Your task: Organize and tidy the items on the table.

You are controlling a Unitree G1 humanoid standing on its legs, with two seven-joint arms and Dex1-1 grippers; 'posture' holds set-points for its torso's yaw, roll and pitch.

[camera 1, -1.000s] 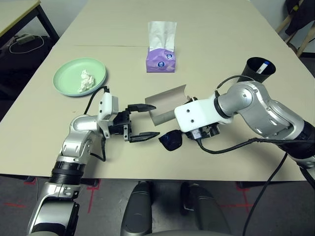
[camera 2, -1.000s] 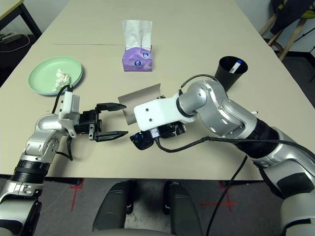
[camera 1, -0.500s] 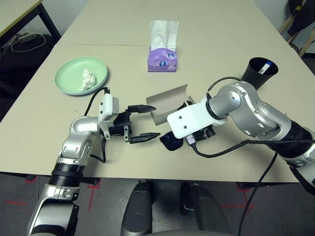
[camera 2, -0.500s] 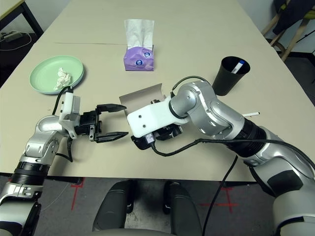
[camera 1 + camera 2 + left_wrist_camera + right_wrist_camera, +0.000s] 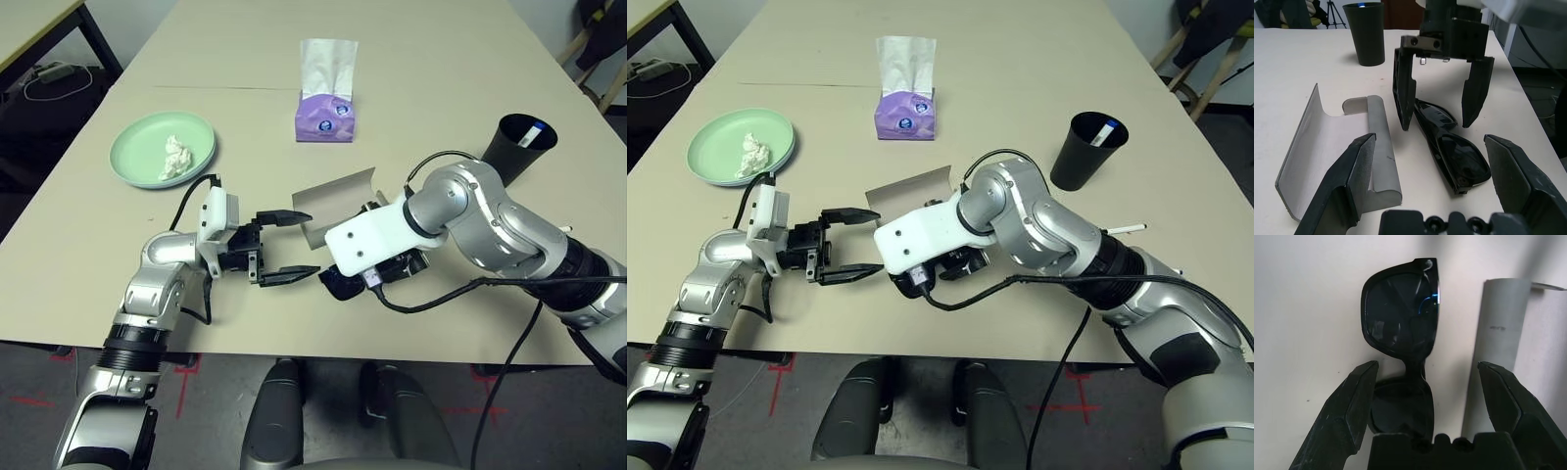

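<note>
Black sunglasses [image 5: 1400, 318] lie folded on the table [image 5: 441, 69] near its front edge. My right gripper [image 5: 1427, 366] is open and points down over them, one finger on each side of the frame; the left wrist view shows the same gripper [image 5: 1435, 122] straddling the sunglasses [image 5: 1454, 156]. Just to their left my left gripper [image 5: 284, 247] is open and holds nothing. The grey glasses case [image 5: 338, 201] lies open right behind the sunglasses. A pale green plate [image 5: 162, 149] at the left holds a white tissue wad [image 5: 174, 157]. The black cup [image 5: 516, 147] at the right has a blue-white pen [image 5: 532, 130] in it.
A purple tissue pack [image 5: 325, 116] stands at mid-table behind the case. A thin white stick-like thing [image 5: 1122, 229] lies by my right forearm. A side table [image 5: 29, 24] with cables under it stands off the far left corner.
My right gripper has moved left and toward the front edge, coming over the sunglasses. The left arm and the other things have stayed put.
</note>
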